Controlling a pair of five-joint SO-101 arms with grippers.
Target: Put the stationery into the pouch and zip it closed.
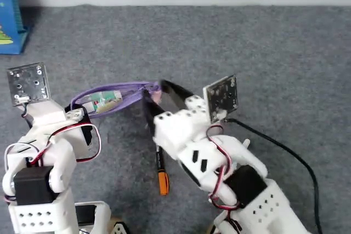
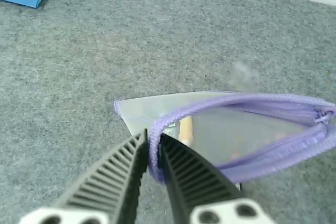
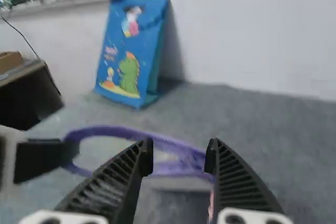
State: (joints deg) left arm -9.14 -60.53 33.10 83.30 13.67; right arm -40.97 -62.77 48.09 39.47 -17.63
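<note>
One clear plastic pouch with a purple zip (image 1: 112,98) sits left of centre in the high view, its mouth gaping. One black pen with an orange cap (image 1: 161,172) lies on the grey carpet (image 1: 274,53) below centre. The left gripper (image 2: 151,137), reaching up from the lower left, is clamped tight on the pouch's zip edge. The right gripper (image 3: 179,145), reaching from the lower right, has its jaws moderately apart, astride the pouch's other end.
</note>
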